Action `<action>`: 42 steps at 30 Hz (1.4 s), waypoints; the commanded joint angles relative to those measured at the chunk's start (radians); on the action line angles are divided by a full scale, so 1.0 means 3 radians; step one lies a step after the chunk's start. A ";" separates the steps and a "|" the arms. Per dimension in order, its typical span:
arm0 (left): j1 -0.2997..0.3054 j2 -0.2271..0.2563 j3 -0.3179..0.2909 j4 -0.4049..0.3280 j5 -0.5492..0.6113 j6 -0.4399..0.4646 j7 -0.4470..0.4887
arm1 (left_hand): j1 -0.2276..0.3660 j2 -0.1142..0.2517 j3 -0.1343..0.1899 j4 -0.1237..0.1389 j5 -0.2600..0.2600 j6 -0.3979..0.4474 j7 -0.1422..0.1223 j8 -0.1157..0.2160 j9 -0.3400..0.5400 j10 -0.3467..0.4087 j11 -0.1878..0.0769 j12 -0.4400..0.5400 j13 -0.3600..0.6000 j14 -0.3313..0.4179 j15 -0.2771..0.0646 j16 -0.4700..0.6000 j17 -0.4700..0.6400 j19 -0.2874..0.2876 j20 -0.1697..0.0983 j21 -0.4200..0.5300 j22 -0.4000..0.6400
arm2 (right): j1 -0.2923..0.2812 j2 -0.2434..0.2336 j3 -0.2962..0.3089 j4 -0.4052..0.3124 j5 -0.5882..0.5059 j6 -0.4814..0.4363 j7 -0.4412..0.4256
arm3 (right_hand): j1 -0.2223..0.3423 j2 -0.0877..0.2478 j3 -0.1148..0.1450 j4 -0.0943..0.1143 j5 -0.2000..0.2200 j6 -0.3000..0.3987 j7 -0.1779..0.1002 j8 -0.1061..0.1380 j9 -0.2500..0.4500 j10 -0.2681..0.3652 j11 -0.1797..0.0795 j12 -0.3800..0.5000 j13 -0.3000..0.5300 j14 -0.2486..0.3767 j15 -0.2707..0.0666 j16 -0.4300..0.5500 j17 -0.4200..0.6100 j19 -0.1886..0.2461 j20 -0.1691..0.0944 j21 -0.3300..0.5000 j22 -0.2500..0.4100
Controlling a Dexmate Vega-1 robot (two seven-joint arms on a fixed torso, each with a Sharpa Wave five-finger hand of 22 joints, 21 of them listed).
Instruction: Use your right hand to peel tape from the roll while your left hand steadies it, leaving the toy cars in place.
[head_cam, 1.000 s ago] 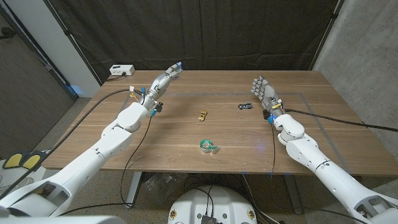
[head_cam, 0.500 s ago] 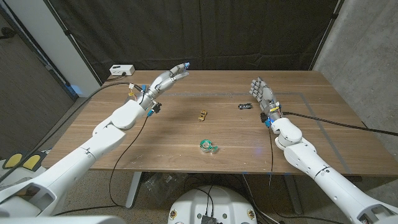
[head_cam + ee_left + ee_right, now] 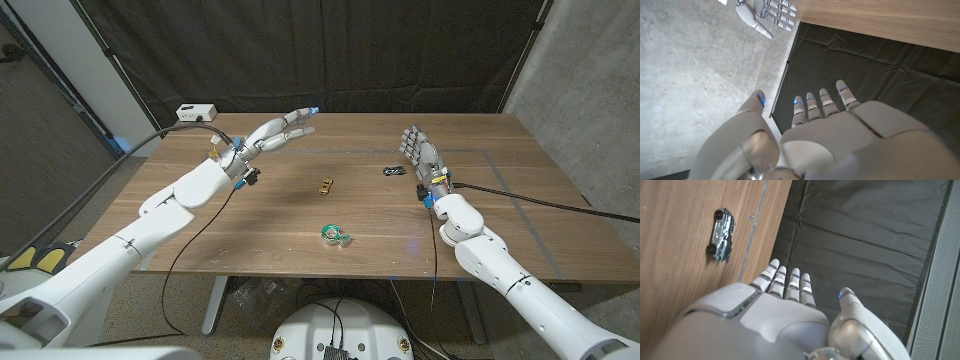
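Note:
A green tape roll (image 3: pixel 335 235) with a short clear tail lies near the table's front middle. A gold toy car (image 3: pixel 326 184) sits behind it, and a dark toy car (image 3: pixel 393 170) (image 3: pixel 721 234) sits further right. My left hand (image 3: pixel 279 132) (image 3: pixel 830 130) is raised over the back left of the table, fingers spread, holding nothing. My right hand (image 3: pixel 422 154) (image 3: pixel 785 305) (image 3: pixel 767 12) stands with its fingers straight beside the dark car, empty. Both hands are far from the roll.
A white box (image 3: pixel 195 113) sits at the table's back left corner. Cables (image 3: pixel 560 196) run across the right side and off the left edge. Faint tape lines mark a rectangle on the wooden table (image 3: pixel 300 215). A dark curtain hangs behind.
My left arm has swung rightward. My right arm has shifted slightly left. The roll and both cars have not moved.

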 commanded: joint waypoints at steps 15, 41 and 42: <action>0.0001 0.0285 -0.0011 -0.0494 0.0645 0.0068 -0.0276 | 0.0078 -0.0036 0.0001 -0.0067 -0.0009 0.0241 0.0025 0.0017 0.0019 0.0194 -0.0016 0.0014 0.0019 0.0151 -0.0030 0.0001 0.0004 0.0079 0.0007 -0.0024 0.0017 | -0.0145 0.0012 -0.0014 -0.0196 -0.0127 0.0003 -0.0155 | 0.0018 0.0006 -0.0005 0.0004 0.0017 0.0014 -0.0012 0.0007 0.0006 0.0024 -0.0001 0.0019 0.0011 0.0012 0.0024 0.0011 0.0018 0.0014 0.0036 -0.0014 0.0010; -0.0090 0.0622 0.0068 -0.0997 0.0924 0.0474 -0.0835 | 0.0261 -0.0104 0.0021 -0.0210 -0.0003 0.0712 0.0114 0.0077 0.0018 0.0488 -0.0019 0.0022 0.0015 0.0250 -0.0060 -0.0027 -0.0007 0.0172 -0.0017 -0.0054 0.0015 | -0.0205 0.0078 -0.0053 -0.0220 -0.0195 0.0047 -0.0216 | 0.0013 0.0004 -0.0003 0.0006 0.0018 0.0019 -0.0014 0.0004 0.0007 0.0049 0.0019 0.0023 0.0011 0.0035 0.0023 0.0012 0.0016 0.0019 0.0049 -0.0028 0.0012; -0.0101 0.0655 0.0069 -0.1055 0.0968 0.0519 -0.0884 | 0.0282 -0.0106 0.0026 -0.0224 -0.0001 0.0724 0.0112 0.0074 0.0018 0.0506 -0.0033 0.0023 0.0015 0.0256 -0.0062 -0.0029 -0.0008 0.0181 -0.0019 -0.0055 0.0015 | -0.0214 0.0075 -0.0056 -0.0233 -0.0204 0.0046 -0.0223 | 0.0014 0.0005 -0.0003 0.0006 0.0018 0.0018 -0.0017 0.0004 0.0007 0.0049 0.0016 0.0023 0.0011 0.0035 0.0024 0.0011 0.0015 0.0019 0.0049 -0.0029 0.0012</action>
